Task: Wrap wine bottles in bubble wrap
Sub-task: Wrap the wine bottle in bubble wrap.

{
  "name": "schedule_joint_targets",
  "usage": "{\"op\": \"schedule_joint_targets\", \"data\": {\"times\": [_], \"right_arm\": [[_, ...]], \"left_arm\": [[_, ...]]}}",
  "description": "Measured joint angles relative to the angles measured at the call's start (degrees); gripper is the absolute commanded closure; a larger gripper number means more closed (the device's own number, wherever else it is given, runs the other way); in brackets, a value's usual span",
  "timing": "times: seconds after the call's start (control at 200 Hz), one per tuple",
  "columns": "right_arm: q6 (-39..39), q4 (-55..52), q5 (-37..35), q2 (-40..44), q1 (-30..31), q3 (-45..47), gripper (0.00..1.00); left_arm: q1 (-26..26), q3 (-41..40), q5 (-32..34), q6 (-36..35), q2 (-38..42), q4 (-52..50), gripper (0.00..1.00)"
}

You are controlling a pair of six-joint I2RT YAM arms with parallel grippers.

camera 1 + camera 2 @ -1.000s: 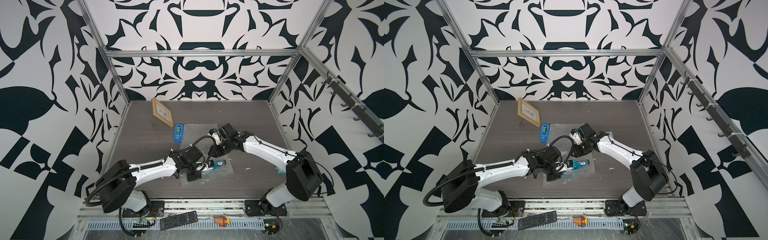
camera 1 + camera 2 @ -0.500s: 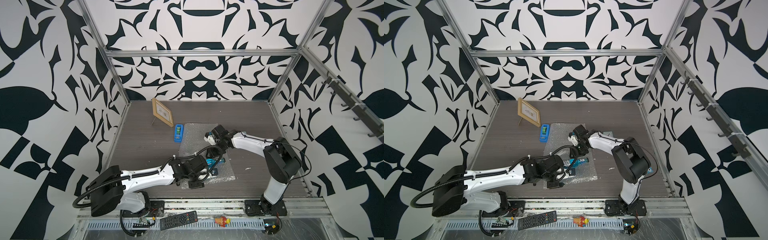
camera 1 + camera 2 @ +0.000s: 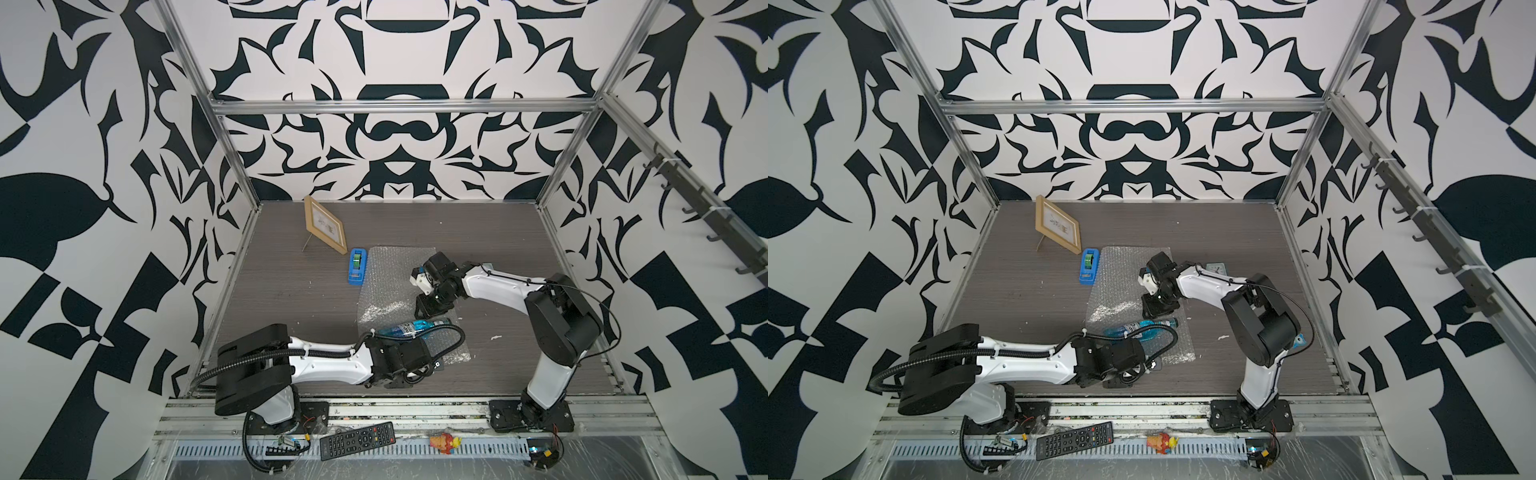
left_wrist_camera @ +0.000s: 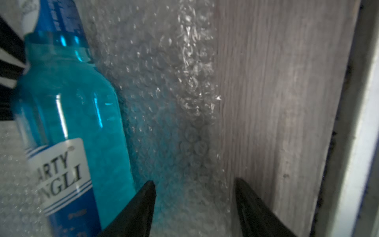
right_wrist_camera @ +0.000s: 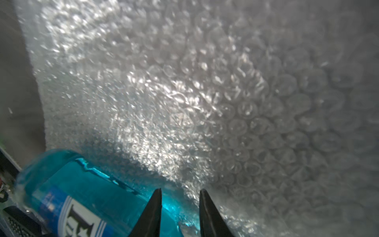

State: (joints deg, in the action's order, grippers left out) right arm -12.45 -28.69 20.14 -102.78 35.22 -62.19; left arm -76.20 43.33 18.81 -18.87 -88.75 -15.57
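The bottle lies on the wrap, lower centre, apparently unrolled. Left gripper is spread at the wrap's edge; right gripper is narrowly parted and empty. Next, pinch that edge and fold it over.

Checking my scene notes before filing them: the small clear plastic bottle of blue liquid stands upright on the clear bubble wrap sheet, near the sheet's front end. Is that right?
Not quite. The small clear plastic bottle of blue liquid lies on its side, not upright, as both top views show. The rest holds: it is on the clear bubble wrap sheet, near the sheet's front end.
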Motion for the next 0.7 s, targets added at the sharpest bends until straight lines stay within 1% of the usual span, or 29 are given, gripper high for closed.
{"op": "schedule_joint_targets", "data": {"times": [0.055,0.22,0.335,0.355,0.37,0.385,0.44,0.54,0.7], "right_arm": [[0.0,-0.1,-0.5,0.4,-0.1,1.3,0.67],[-1.0,0.2,-0.7,3.6,-0.2,5.3,0.67],[-1.6,0.3,-0.7,5.2,-0.2,7.2,0.67],[-1.6,0.3,-0.7,5.4,-0.2,7.3,0.67],[-1.7,0.3,-0.8,5.5,-0.2,7.3,0.67],[-1.8,0.3,-0.9,5.6,-0.2,7.3,0.67],[-1.8,0.3,-1.0,6.0,-0.2,7.3,0.67],[-1.7,0.2,-1.2,6.5,-0.2,7.1,0.67],[-0.9,0.1,-0.7,4.7,-0.2,3.5,0.67]], "left_arm": [[-0.1,-0.4,1.2,0.5,-0.2,1.0,0.49],[-0.3,-1.9,4.3,0.5,-0.5,2.8,0.8],[-0.4,-2.6,4.9,-1.2,-0.5,2.9,1.0],[-0.4,-2.6,4.9,-0.7,-0.5,2.9,1.0],[-0.4,-2.7,4.9,-1.7,-0.4,2.8,1.0],[-0.4,-2.7,4.8,-1.1,-0.4,2.7,1.0],[-0.4,-2.8,4.6,-2.3,0.2,2.5,1.0],[-0.4,-3.5,4.3,-3.9,2.5,2.1,1.0],[-0.4,-4.1,3.4,-7.0,7.1,-0.2,1.0]]}}
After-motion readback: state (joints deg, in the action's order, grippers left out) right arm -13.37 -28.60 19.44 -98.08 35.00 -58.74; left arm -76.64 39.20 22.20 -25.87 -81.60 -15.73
